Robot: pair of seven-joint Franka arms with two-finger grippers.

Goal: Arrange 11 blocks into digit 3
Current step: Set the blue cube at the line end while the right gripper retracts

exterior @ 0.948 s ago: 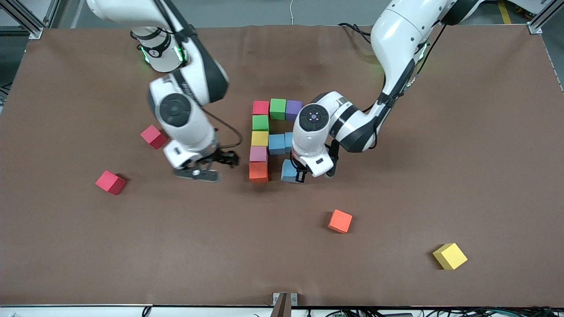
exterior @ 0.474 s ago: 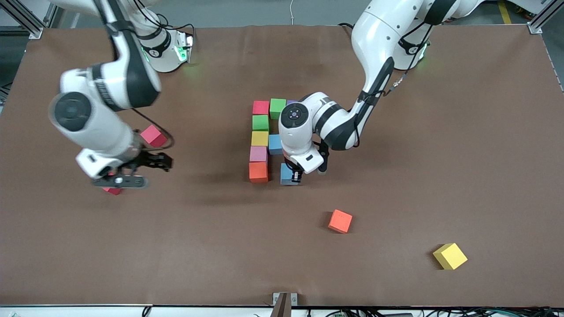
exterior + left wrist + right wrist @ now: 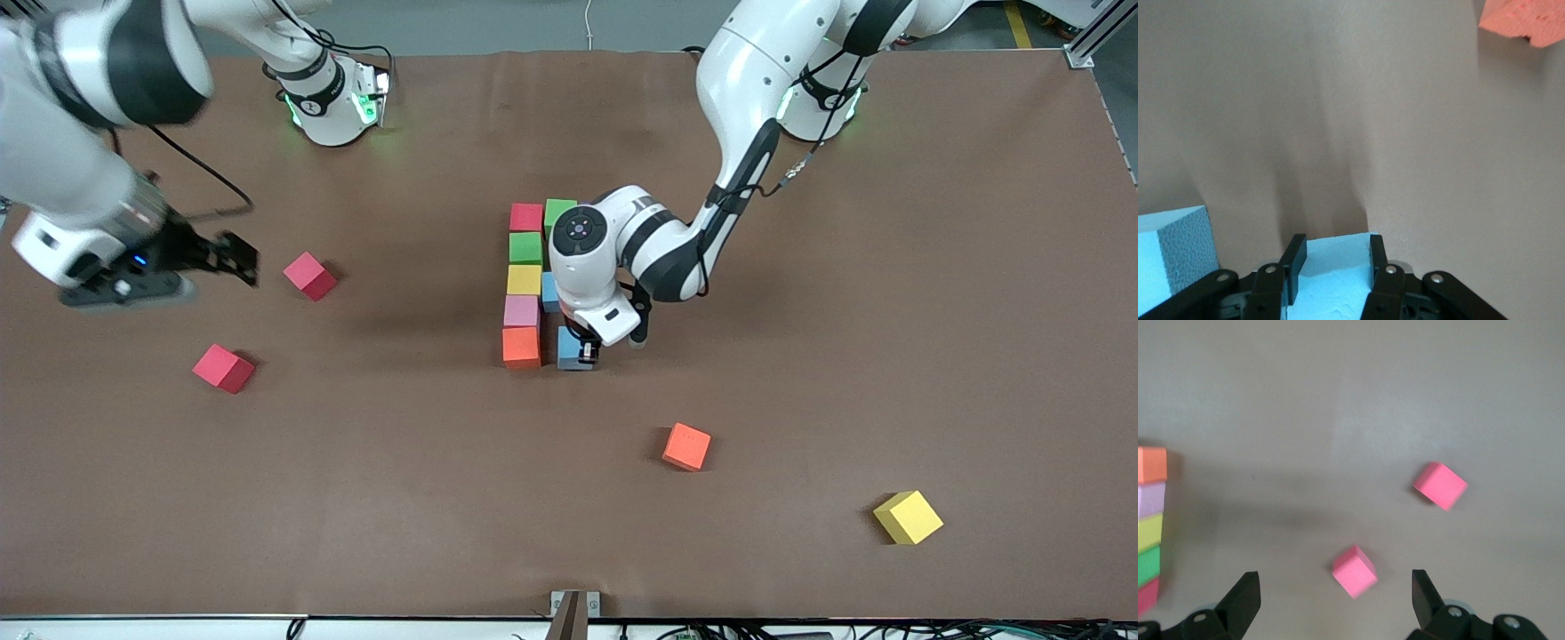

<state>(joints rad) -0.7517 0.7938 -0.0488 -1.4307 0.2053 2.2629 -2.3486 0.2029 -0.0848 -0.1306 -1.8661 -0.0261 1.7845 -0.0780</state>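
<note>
A column of blocks stands mid-table: red (image 3: 526,216), green (image 3: 525,248), yellow (image 3: 524,279), pink (image 3: 521,310) and orange (image 3: 521,347). Another green block (image 3: 558,212) sits beside the red one. A light blue block (image 3: 548,291) beside the yellow one is half hidden by the left arm. My left gripper (image 3: 582,354) is shut on a second light blue block (image 3: 567,348), low over the table beside the orange block. The left wrist view shows this gripper (image 3: 1337,251) clamping that block (image 3: 1338,273). My right gripper (image 3: 233,258) is open and empty, high over two loose red blocks (image 3: 310,275) (image 3: 223,368).
A loose orange block (image 3: 686,446) and a loose yellow block (image 3: 908,516) lie nearer the front camera, toward the left arm's end. The right wrist view shows its gripper (image 3: 1335,587) over the two red blocks (image 3: 1355,571) (image 3: 1441,485). The column's orange block (image 3: 1151,465) shows at that view's edge.
The right arm swung away from the column toward its own end of the table and rose. The left gripper lowered the light blue block closer to the orange block.
</note>
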